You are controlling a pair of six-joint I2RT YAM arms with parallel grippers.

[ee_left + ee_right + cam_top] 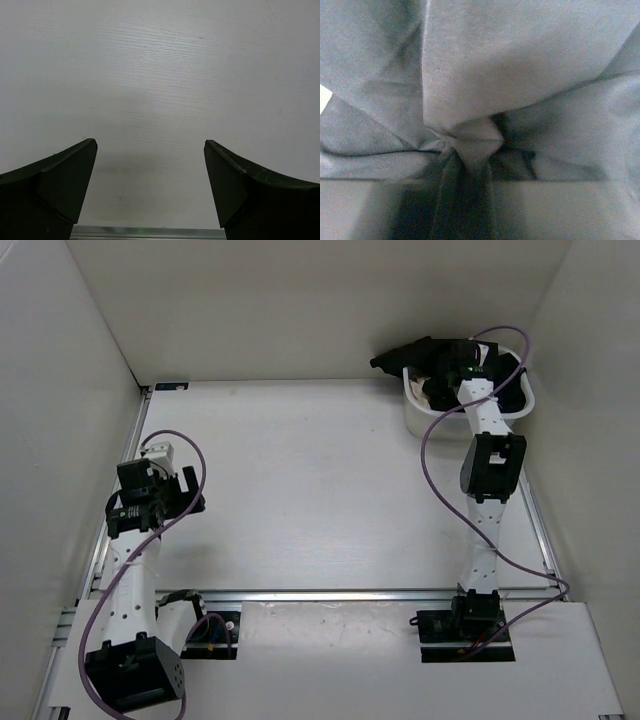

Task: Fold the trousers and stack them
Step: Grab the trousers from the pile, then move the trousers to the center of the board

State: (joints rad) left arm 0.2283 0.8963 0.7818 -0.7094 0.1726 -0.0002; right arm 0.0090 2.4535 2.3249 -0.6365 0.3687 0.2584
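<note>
At the far right of the flat white table (300,480), the plain black soft-fabric trousers (410,352) are bunched inside the white plastic basket (420,418), with one dark fold draped over its far left rim. The right gripper (465,200) is lowered into the basket and appears clamped on a gathered pinch of the trousers. At the near left, the left gripper (150,145) is held over bare table, jaws spread apart
</note>
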